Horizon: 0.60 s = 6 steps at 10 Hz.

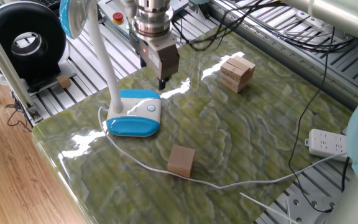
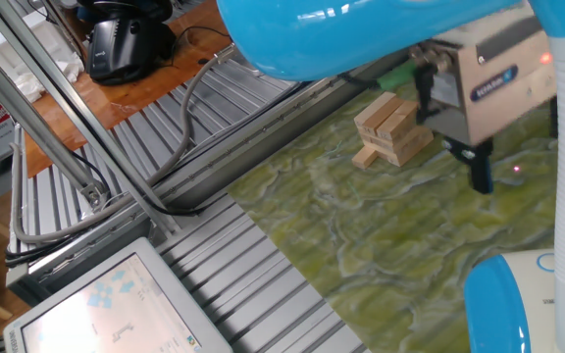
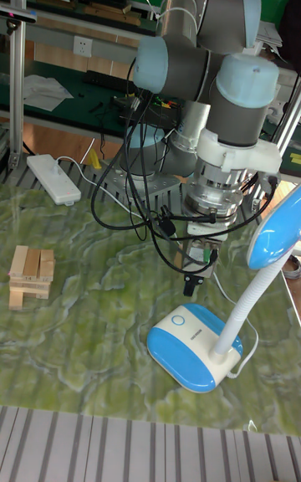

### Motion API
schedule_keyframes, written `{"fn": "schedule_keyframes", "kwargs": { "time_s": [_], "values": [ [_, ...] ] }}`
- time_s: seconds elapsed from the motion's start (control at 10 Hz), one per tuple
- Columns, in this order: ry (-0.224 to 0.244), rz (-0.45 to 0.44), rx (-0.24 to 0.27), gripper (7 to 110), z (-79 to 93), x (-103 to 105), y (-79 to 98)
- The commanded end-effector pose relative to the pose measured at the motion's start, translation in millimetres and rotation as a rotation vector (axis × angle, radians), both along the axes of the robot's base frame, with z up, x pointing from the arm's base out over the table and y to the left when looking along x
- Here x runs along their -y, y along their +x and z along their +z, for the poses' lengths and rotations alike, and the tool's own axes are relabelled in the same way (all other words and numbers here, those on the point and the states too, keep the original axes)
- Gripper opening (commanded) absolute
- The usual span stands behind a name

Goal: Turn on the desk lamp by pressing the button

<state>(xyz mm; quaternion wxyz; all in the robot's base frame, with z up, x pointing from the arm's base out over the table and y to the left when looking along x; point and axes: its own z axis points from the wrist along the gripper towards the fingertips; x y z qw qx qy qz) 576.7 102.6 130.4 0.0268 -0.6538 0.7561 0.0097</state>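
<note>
1. White and sky-blue plastic desk lamp (image 1: 132, 118) standing on the near-left part of the table, with a rounded blue-sided base and a curved white neck rising from the base's left end. Small round white button (image 1: 151, 107) set flush in the top of the base, toward its right end, uncovered.
2. Two-finger gripper (image 1: 163, 83) hanging just beyond the far-right edge of the base, tips pointing down and clear of the plastic. The fingers are parted.
3. Judged as the approach, press not yet made. Bring the tips nearer and slightly left until they stand over the disc, then descend straight. Better to press with one blunt tip, so that no finger lands either side of the disc.
4. Keep clear of the neck on the left. Push gently and on centre: a light base probably slides or rocks on so glossy a surface.
5. Mind the thin white cord (image 1: 229, 185), leaving the base's left side and trailing along the near part of the table to the right.
6. Glossy green marbled table top (image 1: 260, 124), carrying from left to right:
   - a light-brown wooden cube (image 1: 181, 160) near the cord;
   - a stack of pale wooden blocks (image 1: 237, 71) farther back;
   - a white power strip (image 1: 331, 144) at the right edge.
7. Beyond the table:
   - black ring-shaped fan (image 1: 23, 40) at the far left on grey metal slats;
   - pale control box with a red round button (image 1: 118, 17) behind the arm;
   - wooden floor along the near-left side.
</note>
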Motion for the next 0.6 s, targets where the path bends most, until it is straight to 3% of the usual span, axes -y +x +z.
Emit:
{"fn": "schedule_keyframes", "kwargs": {
  "time_s": [0.0,0.2,0.5],
  "values": [
    [0.001,-0.041,-0.032,88,-22.4,-3.9,-18.1],
    [-0.039,-0.021,-0.037,88,-25.4,3.3,-26.2],
    [-0.045,-0.032,-0.037,88,-25.4,4.4,-26.0]
  ]
}}
